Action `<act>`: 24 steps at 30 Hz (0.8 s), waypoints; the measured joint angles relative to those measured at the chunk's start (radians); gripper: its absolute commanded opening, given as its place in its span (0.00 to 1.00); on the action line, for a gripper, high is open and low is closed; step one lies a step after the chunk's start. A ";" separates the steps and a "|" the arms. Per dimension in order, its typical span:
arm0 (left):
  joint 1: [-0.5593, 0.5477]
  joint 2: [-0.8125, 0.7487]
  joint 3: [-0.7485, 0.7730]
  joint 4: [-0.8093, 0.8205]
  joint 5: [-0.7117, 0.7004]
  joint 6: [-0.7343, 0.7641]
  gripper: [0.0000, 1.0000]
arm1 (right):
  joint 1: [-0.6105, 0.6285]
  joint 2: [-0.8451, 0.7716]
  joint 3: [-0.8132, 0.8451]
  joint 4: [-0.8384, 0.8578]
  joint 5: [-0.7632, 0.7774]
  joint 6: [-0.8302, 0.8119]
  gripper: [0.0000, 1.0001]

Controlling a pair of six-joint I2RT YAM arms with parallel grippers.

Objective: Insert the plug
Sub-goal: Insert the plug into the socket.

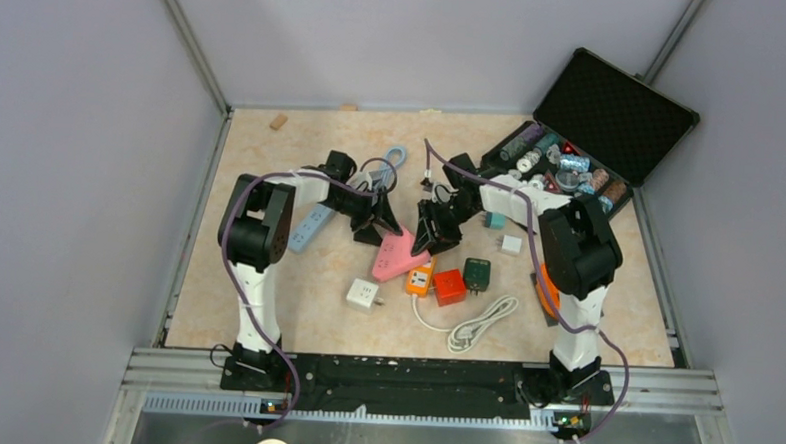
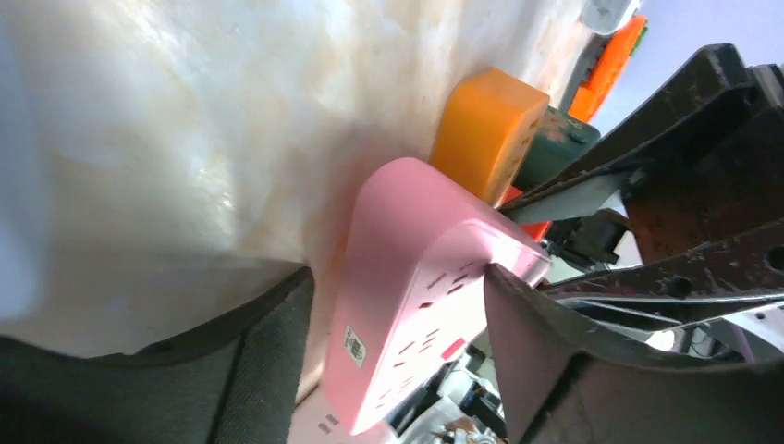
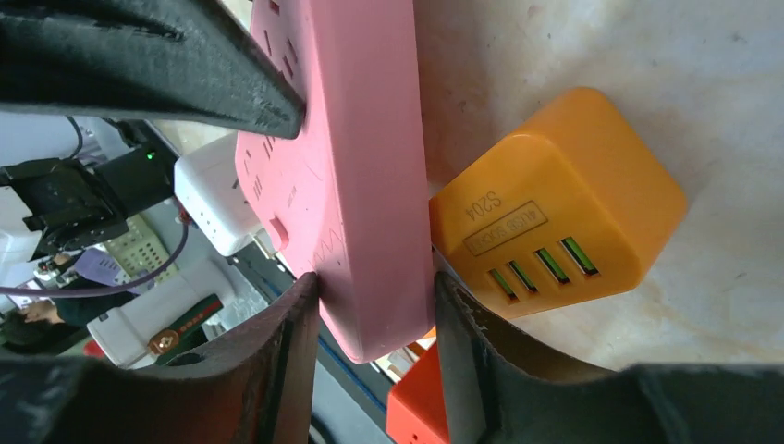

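On the beige tabletop, right gripper clamps the pink power strip; left gripper straddles it, jaws slack

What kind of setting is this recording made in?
Probably a robot test booth, not a home: plain grey walls enclose the table, a metal rail edges it, and a pink power strip, an orange charger and an open case lie about.

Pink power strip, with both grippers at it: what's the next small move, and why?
Probably lift the left gripper clear of the pink plastic power strip. The right gripper pinches its end from both sides, neither gripper holds a plug, and the orange USB charger cube sits right beside it.
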 measured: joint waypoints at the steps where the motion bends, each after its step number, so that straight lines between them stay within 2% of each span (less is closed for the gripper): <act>1: -0.003 0.001 -0.008 -0.005 -0.016 -0.003 0.98 | 0.008 0.005 0.001 -0.007 0.009 0.000 0.38; 3: -0.007 -0.013 -0.007 -0.013 0.006 -0.008 0.99 | 0.012 0.007 0.006 -0.020 0.016 -0.003 0.35; 11: -0.024 -0.074 -0.052 0.001 -0.060 0.009 0.99 | 0.013 0.014 0.017 -0.039 0.024 -0.006 0.24; 15: -0.024 -0.105 -0.096 0.007 -0.064 0.013 0.99 | 0.015 0.013 0.017 -0.040 0.026 -0.007 0.24; 17: -0.023 -0.114 -0.114 0.016 -0.058 0.013 0.99 | 0.015 0.013 0.017 -0.040 0.026 -0.007 0.28; 21: -0.018 -0.124 -0.154 0.048 -0.018 0.000 0.99 | 0.015 0.011 0.017 -0.039 0.021 -0.013 0.51; 24: -0.012 -0.126 -0.177 0.070 0.013 -0.016 0.99 | 0.016 0.003 0.017 -0.045 0.018 -0.014 0.63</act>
